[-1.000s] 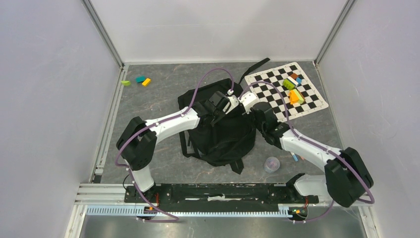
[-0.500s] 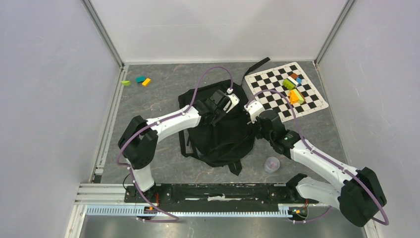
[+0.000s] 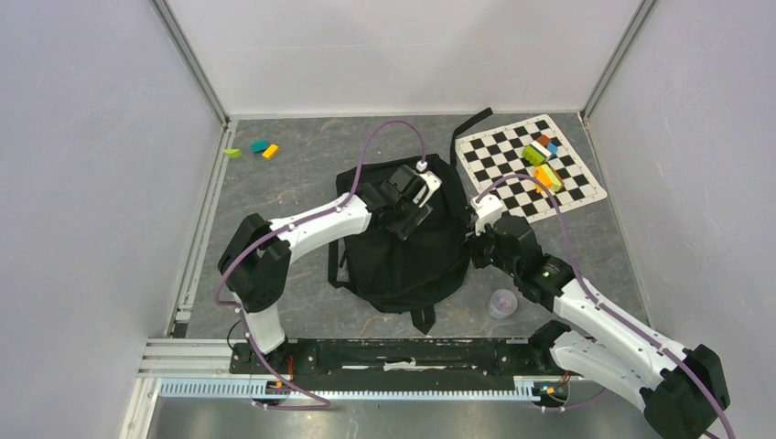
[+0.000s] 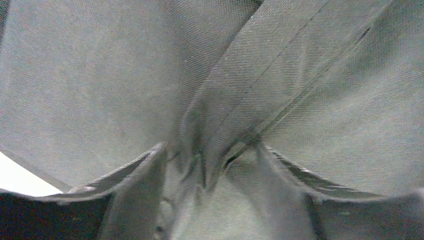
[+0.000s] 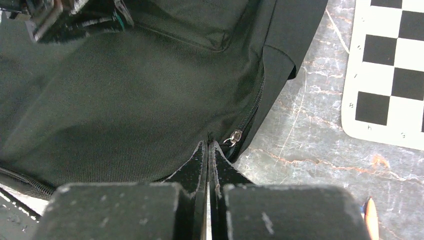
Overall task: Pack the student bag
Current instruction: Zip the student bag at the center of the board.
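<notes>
Grey tabletop (image 3: 293,183) holds student bag (image 3: 403,265), right fingers (image 5: 196,162) together against it (left fingers (image 4: 137,195) apart)

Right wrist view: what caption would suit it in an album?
Shut right gripper at the zipper pull of the bag, checkered mat alongside.

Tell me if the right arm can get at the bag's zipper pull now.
Probably yes: the zipper pull sits just beyond the right gripper, nothing between them, though its jaws are shut.
</notes>
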Controlling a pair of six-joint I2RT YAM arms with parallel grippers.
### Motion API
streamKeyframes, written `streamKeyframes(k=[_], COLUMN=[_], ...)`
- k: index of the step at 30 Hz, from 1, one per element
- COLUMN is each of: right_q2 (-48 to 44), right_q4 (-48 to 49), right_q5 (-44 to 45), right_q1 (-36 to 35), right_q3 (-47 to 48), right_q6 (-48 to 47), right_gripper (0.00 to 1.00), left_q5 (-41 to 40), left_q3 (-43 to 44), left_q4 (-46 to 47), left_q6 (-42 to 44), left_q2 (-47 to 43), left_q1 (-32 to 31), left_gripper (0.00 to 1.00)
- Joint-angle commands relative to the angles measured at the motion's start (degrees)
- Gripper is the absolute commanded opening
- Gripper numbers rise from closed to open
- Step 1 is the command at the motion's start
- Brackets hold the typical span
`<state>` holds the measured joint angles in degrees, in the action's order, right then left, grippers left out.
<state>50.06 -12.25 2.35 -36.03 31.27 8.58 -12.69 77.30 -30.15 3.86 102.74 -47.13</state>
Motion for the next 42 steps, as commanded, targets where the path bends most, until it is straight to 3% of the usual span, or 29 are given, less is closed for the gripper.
streamKeyframes(k=[1, 5, 9, 19, 32, 35, 42], right_q2=[-1.18, -1.93, -3.95, -8.33, -9.74, -9.61, -9.93], right_q4=[0.98, 1.95, 4.39, 8.03, 8.2, 8.21, 8.65], right_q5=[-0.65, 0.02, -0.69, -2.17, -2.17, -1.9, -1.78], right_q1=[-0.66, -0.68, -0.71, -0.7, -0.71, -0.71, -0.7], right_q3=[-1.09, -1.61, -3.53, -8.3, -9.78, -9.47, -8.68], right_q6=[4.28, 4.95, 5.18, 3.7, 0.92, 0.18, 1.0], right_gripper=[0.0, 0.0, 0.0, 0.0, 0.0, 0.0, 0.0], left_q5=[2.93, 5.96, 10.39, 19.13, 20.7, 21.23, 22.45], left_q3=[1.63, -1.06, -2.69, 0.77, 7.14, 8.94, 9.98], left_q4=[1.19, 4.2, 8.08, 15.82, 16.64, 14.68, 16.25], left_q6=[-7.16, -16.2, -24.97, -41.6, -45.09, -44.3, -45.79], left_q2=[-5.61, -11.45, -13.75, -4.17, 6.86, 8.92, 10.6], left_q1=[-1.14, -2.35, -4.06, -7.12, -9.28, -9.73, -9.91], left_gripper=[0.81, 0.9, 0.92, 0.93, 0.89, 0.77, 0.17])
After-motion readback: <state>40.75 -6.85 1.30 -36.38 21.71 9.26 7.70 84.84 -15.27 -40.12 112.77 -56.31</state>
